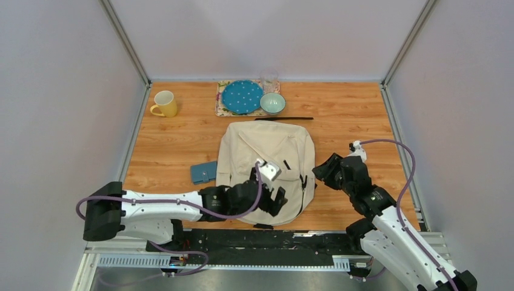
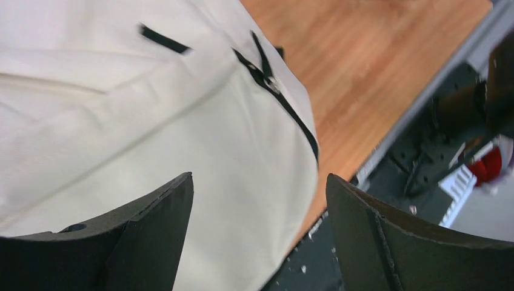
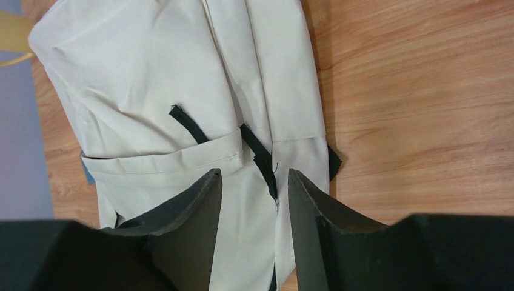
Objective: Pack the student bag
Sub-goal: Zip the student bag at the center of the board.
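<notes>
The student bag [image 1: 267,159], a cream backpack with black zippers, lies flat in the middle of the wooden table. My left gripper [image 1: 277,201] hovers over its near half. In the left wrist view this gripper [image 2: 260,177] is open above the cream fabric [image 2: 121,109], with nothing between the fingers. My right gripper [image 1: 319,171] is at the bag's right edge. In the right wrist view it [image 3: 254,171] stands open over the bag [image 3: 151,79], and a black zipper pull [image 3: 265,160] lies just ahead of the gap. The zipper line [image 2: 279,97] is closed.
A blue case [image 1: 203,172] lies left of the bag. At the back stand a yellow mug [image 1: 165,103], a dotted blue plate [image 1: 242,96] on a mat, a pale bowl [image 1: 273,103] and a glass [image 1: 270,79]. A thin black stick [image 1: 283,119] lies behind the bag.
</notes>
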Robot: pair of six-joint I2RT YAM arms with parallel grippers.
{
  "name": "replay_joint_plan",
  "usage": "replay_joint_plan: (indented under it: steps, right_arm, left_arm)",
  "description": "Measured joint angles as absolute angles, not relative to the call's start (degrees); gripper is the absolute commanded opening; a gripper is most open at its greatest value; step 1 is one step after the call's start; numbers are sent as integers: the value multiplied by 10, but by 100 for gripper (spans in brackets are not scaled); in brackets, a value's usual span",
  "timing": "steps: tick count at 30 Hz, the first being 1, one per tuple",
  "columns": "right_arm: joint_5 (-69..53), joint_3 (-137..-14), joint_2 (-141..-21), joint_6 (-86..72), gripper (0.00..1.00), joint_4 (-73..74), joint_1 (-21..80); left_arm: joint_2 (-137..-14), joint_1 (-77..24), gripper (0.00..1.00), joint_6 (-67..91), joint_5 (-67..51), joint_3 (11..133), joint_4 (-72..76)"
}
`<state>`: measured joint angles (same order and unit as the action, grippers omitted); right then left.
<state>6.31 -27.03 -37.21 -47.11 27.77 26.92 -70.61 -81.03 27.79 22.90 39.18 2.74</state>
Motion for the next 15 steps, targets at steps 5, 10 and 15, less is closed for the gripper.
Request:
replay_joint_plan:
  steps: [5, 10, 15]
  right_arm:
    - [58, -270, -355, -491, 45, 288, 269]
    - [48, -256, -355, -509, 43, 289, 269]
    - [27, -230, -357, -523, 41, 281, 269]
  left_arm:
    - [-702, -694, 82, 307, 188, 429, 5]
    - [-760, -623, 82, 323, 128, 486, -8]
    - [-850, -596, 82, 320, 61, 564, -11]
